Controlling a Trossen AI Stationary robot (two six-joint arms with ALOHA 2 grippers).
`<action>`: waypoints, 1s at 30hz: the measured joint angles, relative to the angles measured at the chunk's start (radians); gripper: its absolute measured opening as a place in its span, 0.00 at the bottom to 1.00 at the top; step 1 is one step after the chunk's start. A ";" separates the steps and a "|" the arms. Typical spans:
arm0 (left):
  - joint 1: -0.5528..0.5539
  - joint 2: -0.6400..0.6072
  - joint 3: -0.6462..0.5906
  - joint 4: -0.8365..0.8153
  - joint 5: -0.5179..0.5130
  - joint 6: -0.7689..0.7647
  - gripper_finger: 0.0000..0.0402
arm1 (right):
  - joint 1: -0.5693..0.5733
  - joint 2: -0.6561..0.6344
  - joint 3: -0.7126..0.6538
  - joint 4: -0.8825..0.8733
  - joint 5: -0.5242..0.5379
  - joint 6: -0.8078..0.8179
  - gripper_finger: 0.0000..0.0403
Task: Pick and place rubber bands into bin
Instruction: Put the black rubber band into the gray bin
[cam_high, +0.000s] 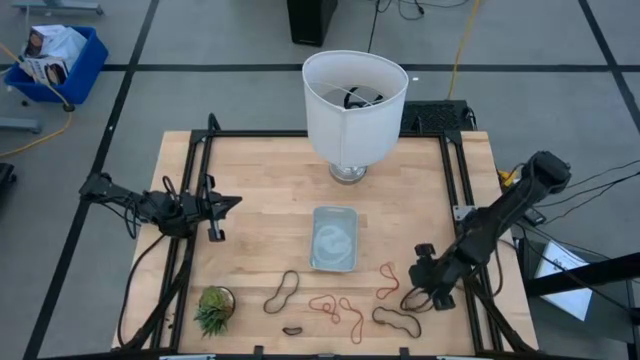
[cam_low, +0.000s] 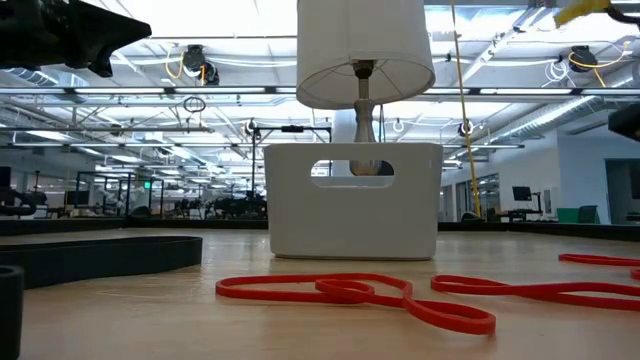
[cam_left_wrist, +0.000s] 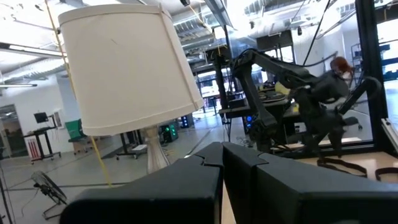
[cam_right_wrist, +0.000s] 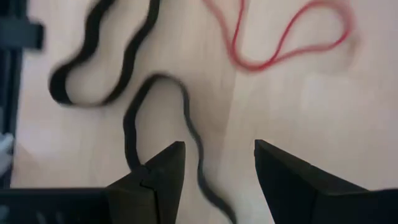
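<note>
My right gripper (cam_right_wrist: 217, 165) hangs low over the table's near right corner, jaws apart, nothing between them yet. The nearest target is the thin black floppy rubber band (cam_right_wrist: 134, 118), a wavy loop on the bare wood. In the right wrist view one strand runs right up to the tip of one finger (cam_right_wrist: 163, 163) and on into the gap, so the band sits slightly off to that side, not centred. From above, the same black band (cam_high: 396, 319) lies stretched roughly along the table's front edge, just beside my right gripper (cam_high: 428, 280).

The thin red-orange rubber band (cam_high: 387, 281) lies between me and the pale grey-blue shallow plastic bin (cam_high: 334, 239), mid-table.

My left gripper (cam_high: 222, 208) waits at the left edge with jaws together, farther from most bands. I judge this is the right arm's pick.
</note>
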 joint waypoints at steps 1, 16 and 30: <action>0.000 0.000 0.000 0.000 0.000 0.000 0.02 | 0.008 0.016 0.000 0.001 -0.003 0.000 0.46; 0.000 0.000 0.000 -0.025 0.000 -0.016 0.02 | 0.080 0.210 0.006 0.071 0.013 0.004 0.43; 0.000 0.000 0.000 -0.024 0.000 -0.017 0.02 | 0.081 0.257 0.003 0.043 0.031 0.041 0.31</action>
